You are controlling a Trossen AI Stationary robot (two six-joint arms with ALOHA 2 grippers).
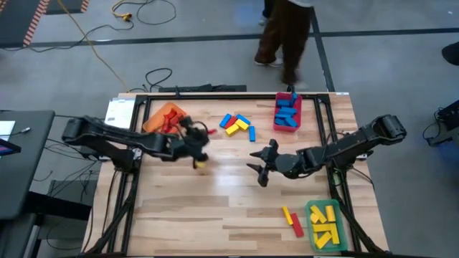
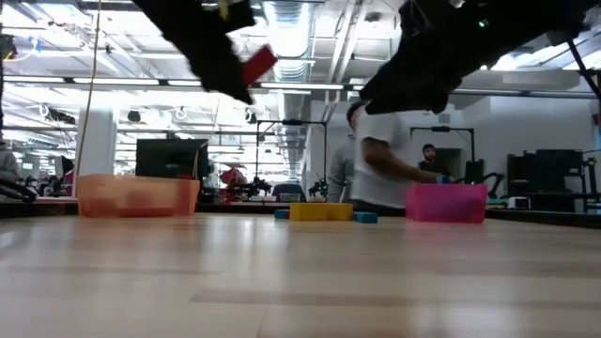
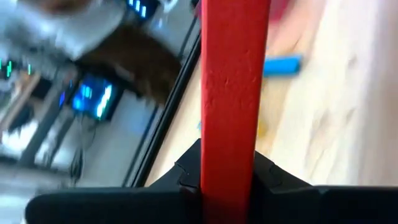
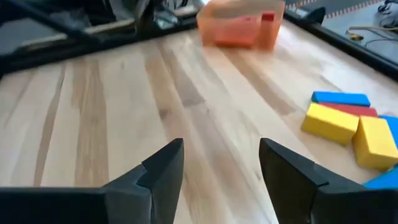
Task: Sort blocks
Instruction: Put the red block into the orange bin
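- Planks of pale wood make up your table (image 1: 215, 208), framed by black rails on a grey floor with cables; a person (image 1: 285, 32) stands at the far side.
- You have three bins: orange bin (image 1: 163, 117) far left, red bin (image 1: 287, 113) far right holding blue blocks, green bin (image 1: 326, 223) near right holding yellow ones.
- Your loose pile (image 1: 237, 125) of mixed blocks lies far centre; I can't count it exactly.
- Two blocks (image 1: 291, 220), one yellow and one red, lie left of the green bin.
- Your left gripper (image 3: 227, 180) is clamped on a red block (image 3: 231, 93), raised near the orange bin.
- Your right gripper (image 4: 221, 165), centre table, has its fingers apart, holding nothing.
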